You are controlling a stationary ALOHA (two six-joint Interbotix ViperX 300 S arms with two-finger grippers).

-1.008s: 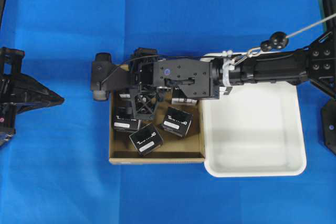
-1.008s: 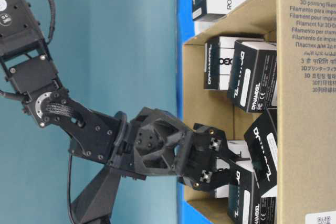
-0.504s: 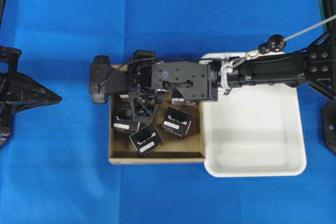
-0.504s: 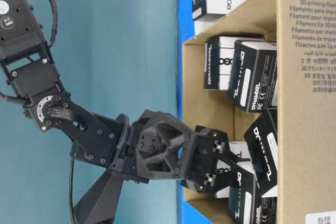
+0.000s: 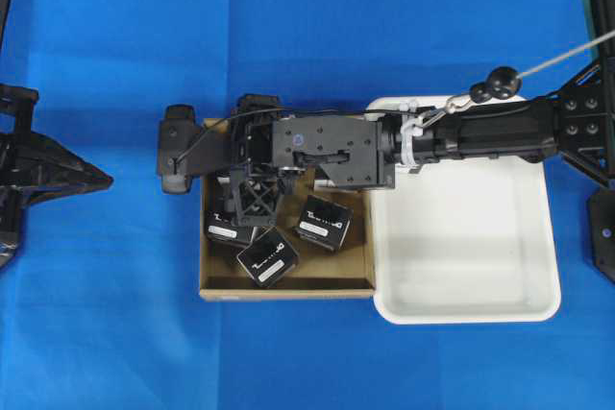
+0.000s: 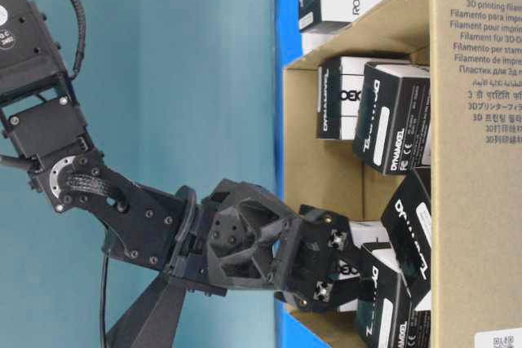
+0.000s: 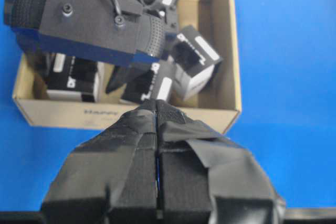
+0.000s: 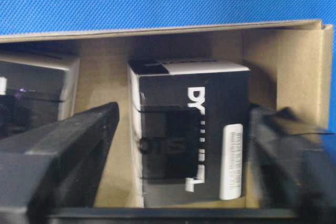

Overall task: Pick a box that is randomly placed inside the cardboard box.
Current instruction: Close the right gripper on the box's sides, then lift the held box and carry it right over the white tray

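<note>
black box (image 8: pixel 191 129) with white lettering and a white sticker lies between the right gripper (image 8: pixel 184 145)'s spread fingers (image 8: pixel 58 145), one on each side, neither clearly touching it; it sits on the floor of the cardboard box (image 8: pixel 273 56) by the wall. farther off, other black cartons (image 5: pixel 323 222) lie in the same cardboard box, beside the white tray (image 5: pixel 461 309). farthest away, over the blue cloth (image 5: pixel 96 314), the left gripper (image 7: pixel 157 109) hangs with fingers pressed together, holding nothing.

The right claw (image 8: pixel 181 182) straddles the box (image 8: pixel 189 129), fingers (image 8: pixel 63 145) apart, inside the cardboard box (image 8: pixel 278 56).
</note>
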